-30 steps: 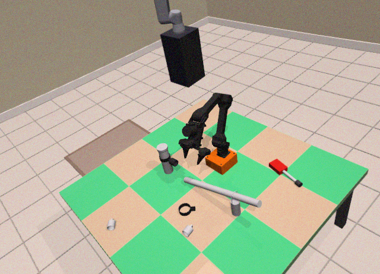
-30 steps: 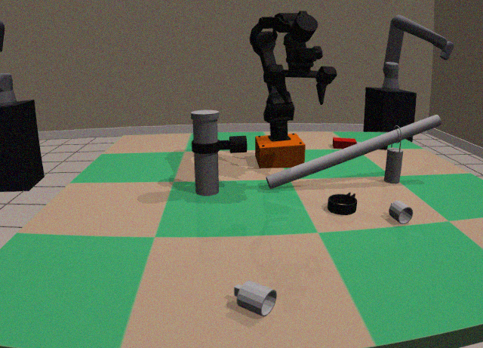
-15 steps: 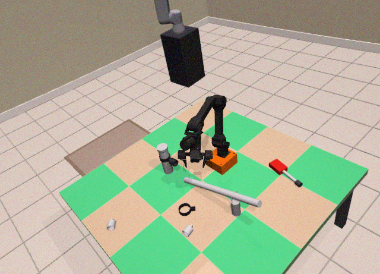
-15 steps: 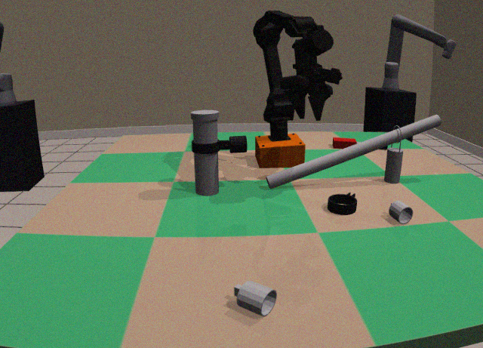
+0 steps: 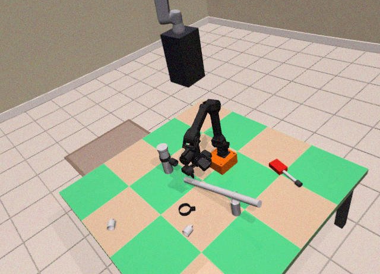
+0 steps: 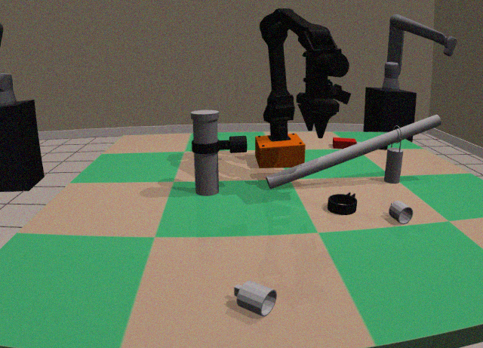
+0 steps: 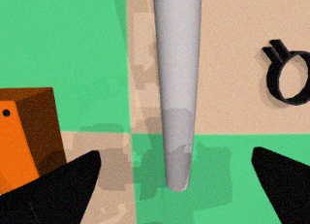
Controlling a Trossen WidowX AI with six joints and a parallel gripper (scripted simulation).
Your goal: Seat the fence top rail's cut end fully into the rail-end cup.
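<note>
The grey rail (image 5: 214, 188) (image 6: 335, 160) (image 7: 178, 79) slopes through the wire loop above the small post (image 5: 236, 208) (image 6: 393, 164). Its cut end is low, at or near the table top, apart from the big post (image 5: 167, 167) (image 6: 206, 173). The black brace band (image 6: 204, 146) is around that post, a short way below the post cap (image 5: 162, 147) (image 6: 204, 113). The black rail-end cup (image 5: 173, 161) (image 6: 238, 144) sticks out from the band towards the rail side, higher than the cut end. My gripper (image 6: 315, 132) (image 7: 176, 156) is open and empty above the rail's cut-end part, fingers on either side in the wrist view.
The orange arm base (image 5: 223, 163) (image 6: 278, 153) (image 7: 15, 142) stands behind the rail. A loose black band (image 5: 184, 209) (image 6: 342, 204) (image 7: 272, 80) and two loose grey cups (image 5: 111, 224) (image 5: 187, 230) lie in front. A red block with a handle (image 5: 278, 166) lies at the right.
</note>
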